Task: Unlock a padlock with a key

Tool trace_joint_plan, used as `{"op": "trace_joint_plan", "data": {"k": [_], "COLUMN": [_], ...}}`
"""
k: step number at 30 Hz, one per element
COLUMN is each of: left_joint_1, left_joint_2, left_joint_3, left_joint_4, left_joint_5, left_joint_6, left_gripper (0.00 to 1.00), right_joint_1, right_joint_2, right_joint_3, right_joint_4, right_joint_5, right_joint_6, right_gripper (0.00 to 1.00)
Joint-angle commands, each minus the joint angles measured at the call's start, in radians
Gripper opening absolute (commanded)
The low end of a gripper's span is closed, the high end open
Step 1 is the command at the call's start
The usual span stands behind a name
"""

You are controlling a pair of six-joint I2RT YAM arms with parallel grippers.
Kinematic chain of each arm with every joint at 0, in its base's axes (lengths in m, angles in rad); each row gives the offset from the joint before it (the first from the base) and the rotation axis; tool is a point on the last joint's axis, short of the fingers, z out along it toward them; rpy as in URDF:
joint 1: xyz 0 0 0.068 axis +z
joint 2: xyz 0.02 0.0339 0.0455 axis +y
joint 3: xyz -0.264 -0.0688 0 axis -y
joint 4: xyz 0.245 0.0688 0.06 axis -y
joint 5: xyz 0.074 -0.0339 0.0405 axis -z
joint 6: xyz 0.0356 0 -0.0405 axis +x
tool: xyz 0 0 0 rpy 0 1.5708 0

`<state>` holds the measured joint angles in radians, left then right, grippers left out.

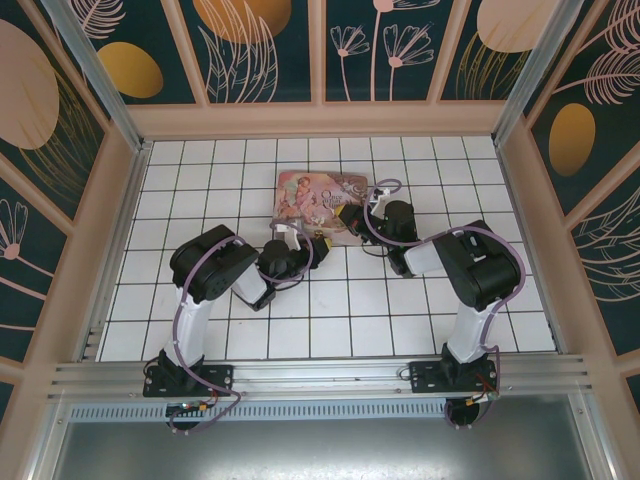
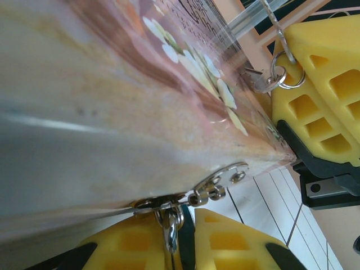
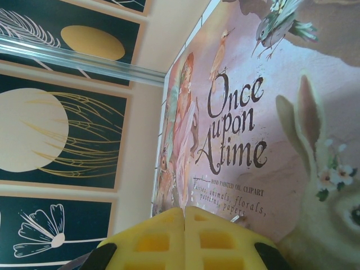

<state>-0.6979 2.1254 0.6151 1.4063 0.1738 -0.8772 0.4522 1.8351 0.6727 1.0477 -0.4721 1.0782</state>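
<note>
The padlock (image 2: 186, 239) hangs from the hasp (image 2: 225, 177) on the front of the pink tin box (image 1: 315, 195). A sliver of its blue body and its silver shackle (image 2: 170, 228) show between the yellow fingers. My left gripper (image 2: 183, 219) is shut on it at the box's front edge (image 1: 315, 243). My right gripper (image 1: 352, 216) is over the box's right front corner, shut on the key (image 2: 257, 80). The key's silver ring (image 2: 288, 70) sticks out beside the yellow fingers. In the right wrist view the fingers (image 3: 163, 236) are pressed together over the lid, a metal tip (image 3: 239, 218) peeking out.
The tin box (image 3: 270, 140) sits on the white tiled floor (image 1: 330, 310) near the back middle. Low beige walls (image 1: 320, 120) with dark floral panels fence the floor on three sides. Both arms reach in from the near rail (image 1: 320, 375), their wrists close together.
</note>
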Motion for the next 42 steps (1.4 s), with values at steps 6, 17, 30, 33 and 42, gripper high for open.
{"op": "trace_joint_plan", "data": {"k": [6, 17, 30, 33, 42], "left_joint_1": [0.001, 0.010, 0.029, 0.032, 0.036], "left_joint_2": [-0.043, -0.113, -0.184, -0.200, -0.194], "left_joint_3": [-0.016, 0.036, 0.141, 0.181, 0.314], "left_joint_4": [0.020, -0.252, -0.602, -0.690, -0.970], "left_joint_5": [0.045, 0.185, 0.288, 0.311, 0.413], "left_joint_6": [-0.182, -0.286, -0.261, -0.230, -0.069], "left_gripper": [0.00, 0.00, 0.00, 0.00, 0.00], "right_joint_1": [-0.004, -0.032, -0.029, -0.023, 0.014], "right_joint_2": [-0.081, -0.240, -0.631, -0.726, -0.729], "right_joint_3": [0.062, 0.114, -0.194, -0.288, -0.442], "right_joint_4": [-0.179, -0.373, -0.457, -0.465, -0.353], "right_joint_5": [-0.021, -0.056, -0.066, -0.057, -0.040], "right_joint_6": [-0.080, -0.159, -0.140, -0.130, -0.095], "right_gripper": [0.00, 0.00, 0.00, 0.00, 0.00]}}
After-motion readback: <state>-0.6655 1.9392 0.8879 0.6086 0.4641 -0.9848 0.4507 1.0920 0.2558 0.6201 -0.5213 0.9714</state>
